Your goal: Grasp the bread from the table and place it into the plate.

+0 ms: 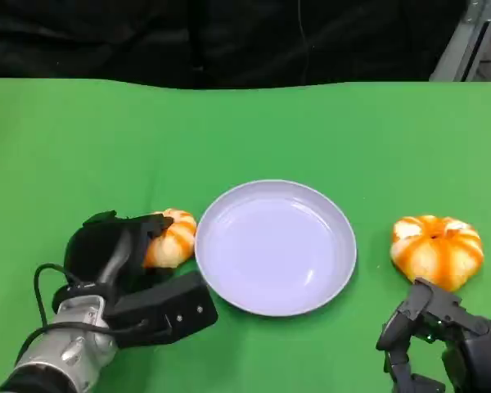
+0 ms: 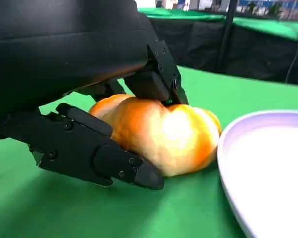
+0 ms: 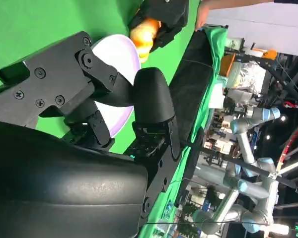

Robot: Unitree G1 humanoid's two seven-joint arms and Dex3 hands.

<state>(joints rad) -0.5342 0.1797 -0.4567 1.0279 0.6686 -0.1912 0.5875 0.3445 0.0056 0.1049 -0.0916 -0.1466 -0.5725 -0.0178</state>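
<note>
No writing or brand mark can be read on anything in these views. The left hand (image 1: 119,254) has its fingers (image 2: 97,153) wrapped around a round orange-and-white bread roll (image 1: 172,237), one finger under its near side and another pressing on its top, as the left wrist view shows; the roll rests on the green table (image 1: 82,147), just beside the left rim of the white plate (image 1: 276,246). The plate sits near the middle of the table, closer to its near edge. A second bread roll (image 1: 437,250) lies to the plate's right, apart from it. The right hand (image 1: 442,336) sits just in front of that roll at the table's near edge, fingers loosely curled and holding nothing.
</note>
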